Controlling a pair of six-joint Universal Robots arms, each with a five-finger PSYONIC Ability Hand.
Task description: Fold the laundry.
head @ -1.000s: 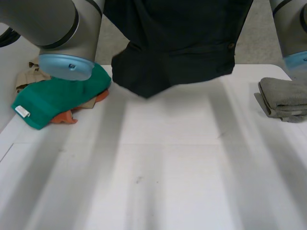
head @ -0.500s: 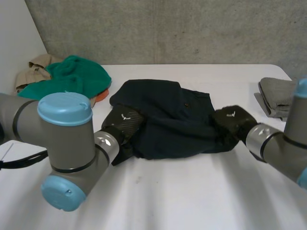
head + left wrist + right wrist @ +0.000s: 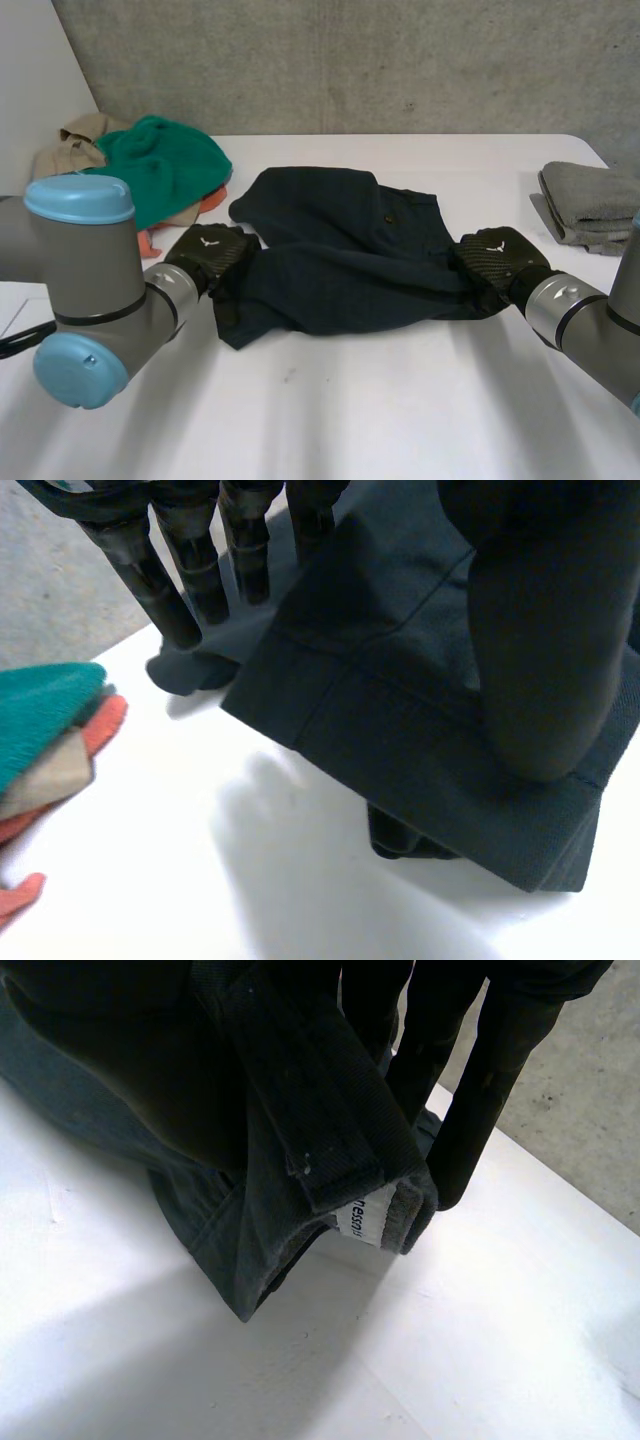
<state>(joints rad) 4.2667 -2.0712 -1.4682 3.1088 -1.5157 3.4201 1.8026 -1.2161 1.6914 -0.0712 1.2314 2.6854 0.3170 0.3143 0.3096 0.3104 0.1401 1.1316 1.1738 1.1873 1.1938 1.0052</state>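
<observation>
A dark garment (image 3: 340, 260) lies on the white table (image 3: 350, 410) between both hands. The left hand (image 3: 208, 252) pinches its hem between thumb and straight fingers, and the right hand (image 3: 495, 255) pinches the waistband by the label (image 3: 353, 1222). A green towel (image 3: 160, 170) lies beyond the left hand.

- Bright, even light falls from above onto the white table (image 3: 400, 430); its near part carries broad, soft bands of paler and greyer tone.
- The concrete wall (image 3: 350, 60) at the far side is evenly lit.
- The dark navy garment (image 3: 340, 270) takes little light, so its folds read faintly.
- In the left wrist view, the garment throws a soft-edged shadow on the table beside its hem.
- In the right wrist view, the table is almost pure white, with grey shade under the cloth's edge.
</observation>
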